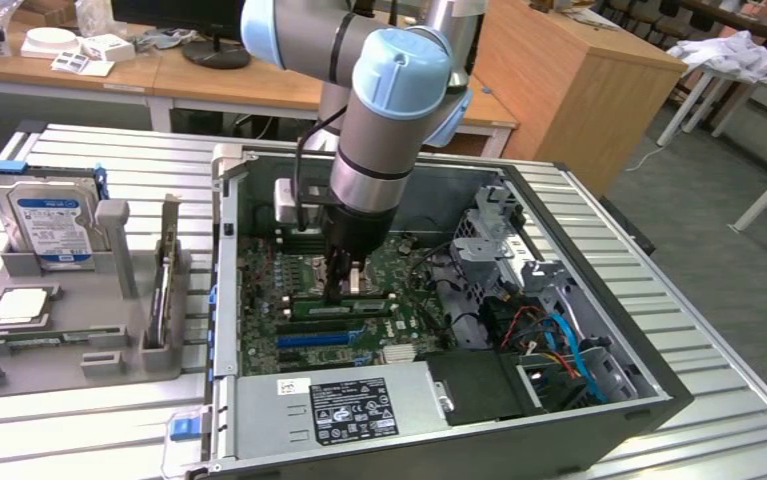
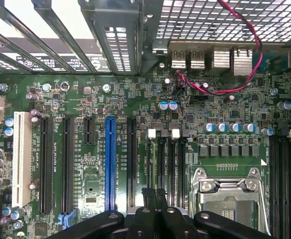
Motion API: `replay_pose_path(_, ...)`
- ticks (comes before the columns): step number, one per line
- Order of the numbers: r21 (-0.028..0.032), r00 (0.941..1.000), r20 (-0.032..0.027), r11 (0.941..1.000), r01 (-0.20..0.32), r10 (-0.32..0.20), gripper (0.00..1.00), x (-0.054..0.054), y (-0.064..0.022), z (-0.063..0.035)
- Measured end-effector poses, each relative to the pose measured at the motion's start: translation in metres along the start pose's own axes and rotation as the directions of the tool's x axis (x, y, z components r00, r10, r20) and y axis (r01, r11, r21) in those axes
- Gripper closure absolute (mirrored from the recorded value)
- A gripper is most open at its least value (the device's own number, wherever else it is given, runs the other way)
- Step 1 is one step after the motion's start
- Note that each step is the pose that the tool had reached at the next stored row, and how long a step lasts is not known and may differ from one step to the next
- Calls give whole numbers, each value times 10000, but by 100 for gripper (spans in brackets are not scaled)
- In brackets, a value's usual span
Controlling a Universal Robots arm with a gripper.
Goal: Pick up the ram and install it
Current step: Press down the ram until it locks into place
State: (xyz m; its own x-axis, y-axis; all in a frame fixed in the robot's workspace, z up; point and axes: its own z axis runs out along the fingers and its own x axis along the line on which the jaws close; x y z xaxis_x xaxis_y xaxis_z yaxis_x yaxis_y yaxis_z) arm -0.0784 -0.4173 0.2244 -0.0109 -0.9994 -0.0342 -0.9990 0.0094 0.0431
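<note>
exterior view: nearest the camera, the grey metal power supply with a black label (image 1: 343,408) lies along the front edge of the open dark computer case (image 1: 623,395), which rests on the ribbed metal tabletop (image 1: 76,430). inside the case lies the green motherboard (image 1: 417,320), with a bundle of blue, red and yellow cables (image 1: 563,350) toward the exterior view's right. the grey and pale-blue robot arm (image 1: 390,130) reaches down into the case, and its black tool (image 1: 344,287) is at the board surface over the memory slots. the ram, a thin green stick (image 1: 343,309), lies lengthwise at the slots directly under the tool tip. at the exterior view's left a grey moulded tray (image 1: 70,325) holds a silver hard drive with a blue label (image 1: 50,220) standing upright and a small square silver cpu chip (image 1: 20,305) lying flat.

wrist view: the black tool (image 2: 155,196) is fully closed, its fingers (image 2: 148,195) pressed together over the black memory slots (image 2: 167,167) beside the metal cpu socket frame (image 2: 230,201). a long blue expansion slot (image 2: 110,164) and a white one (image 2: 21,159) run parallel nearby; a red cable (image 2: 244,55) loops above.
</note>
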Motion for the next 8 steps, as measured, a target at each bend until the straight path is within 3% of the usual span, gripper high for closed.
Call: replay_pose_path(8, -1, 10000, 4, 10000, 0, 0, 89, 1, 0, 16)
